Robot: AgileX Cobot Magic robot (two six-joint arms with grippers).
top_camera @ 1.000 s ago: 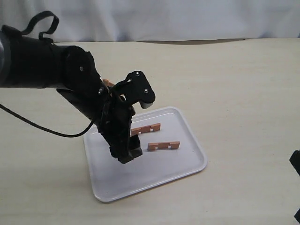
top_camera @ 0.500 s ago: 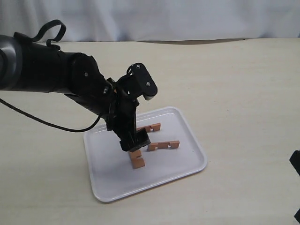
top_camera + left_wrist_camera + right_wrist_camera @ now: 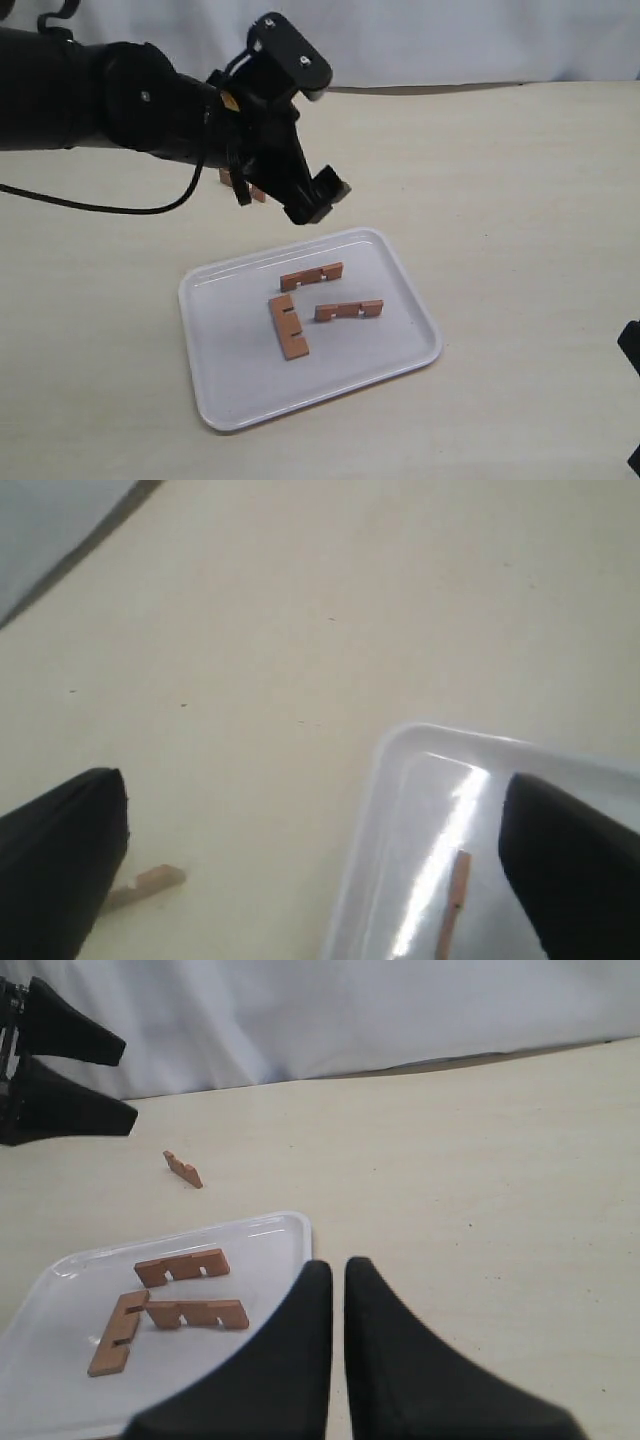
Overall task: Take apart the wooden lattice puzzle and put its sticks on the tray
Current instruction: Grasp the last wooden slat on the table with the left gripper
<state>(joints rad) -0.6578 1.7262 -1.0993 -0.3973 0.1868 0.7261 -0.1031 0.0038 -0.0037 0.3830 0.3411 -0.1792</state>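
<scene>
The wooden lattice puzzle is apart; no joined grid shows. Three reddish-brown notched sticks [image 3: 311,275] [image 3: 349,310] [image 3: 288,327] lie on the white tray [image 3: 230,390]. Another stick [image 3: 183,1169] lies on the table beyond the tray, half hidden behind my left arm in the exterior view. My left gripper [image 3: 292,200] hangs open and empty above the table just past the tray's far edge. In the left wrist view the left gripper [image 3: 315,880] has wide-set fingers, with the tray rim [image 3: 380,780] between them. My right gripper [image 3: 330,1265] is shut and empty, well to the right of the tray.
The beige table runs to a white cloth backdrop [image 3: 450,40]. A black cable [image 3: 100,210] trails from my left arm over the table on the left. A dark part of my right arm [image 3: 630,345] shows at the right edge.
My left gripper opened, left a third stick on the tray, then rose and moved away toward the far side of the table. The right gripper has not moved.
</scene>
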